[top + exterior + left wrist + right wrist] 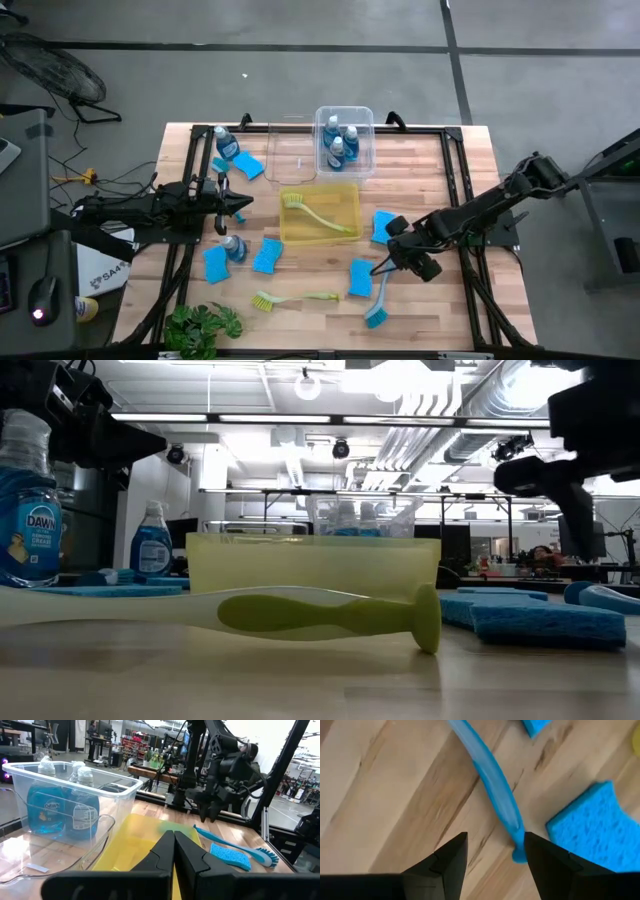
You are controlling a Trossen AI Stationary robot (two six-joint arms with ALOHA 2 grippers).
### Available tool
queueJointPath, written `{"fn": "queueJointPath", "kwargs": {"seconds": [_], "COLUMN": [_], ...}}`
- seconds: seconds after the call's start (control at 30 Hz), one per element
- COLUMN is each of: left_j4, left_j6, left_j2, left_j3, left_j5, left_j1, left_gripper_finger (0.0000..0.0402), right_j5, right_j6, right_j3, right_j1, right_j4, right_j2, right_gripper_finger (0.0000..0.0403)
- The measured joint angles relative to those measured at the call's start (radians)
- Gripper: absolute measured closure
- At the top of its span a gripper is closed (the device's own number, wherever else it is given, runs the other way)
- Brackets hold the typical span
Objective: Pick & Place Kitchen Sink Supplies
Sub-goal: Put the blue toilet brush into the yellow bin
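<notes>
Your right end effector (492, 852) is hovering with fingers apart over the blue dish brush (492, 785), gripping nothing. The brush is lying flat on the worktop (440, 310) beside a blue sponge (592, 827); its handle tip is sitting between the open fingers, its long axis running away from them. Your left end effector (173, 851), fingers together and empty, is waiting well apart, near the yellow bin (132, 840).

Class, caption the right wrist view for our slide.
Open right gripper poised above the blue dish brush handle, blue sponge beside it.
</notes>
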Motion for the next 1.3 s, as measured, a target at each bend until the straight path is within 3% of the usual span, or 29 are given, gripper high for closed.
{"fn": "queueJointPath", "kwargs": {"seconds": [0.47,0.8,1.3], "left_j4": [0.0,0.0,0.0], "left_j6": [0.0,0.0,0.0], "left_j2": [0.0,0.0,0.0], "left_j3": [0.0,0.0,0.0], "left_j5": [0.0,0.0,0.0], "left_j1": [0.0,0.0,0.0], "left_gripper_finger": [0.04,0.04,0.04], "right_j5": [0.018,0.038,0.017], "right_j6": [-0.184,-0.204,-0.15], "right_j3": [-0.114,-0.117,-0.114], "right_j1": [-0.018,-0.036,-0.032], "right_j4": [0.241,0.246,0.259], "right_j2": [0.028,0.068,0.122], "right_gripper_finger": [0.0215,0.0218,0.03]}}
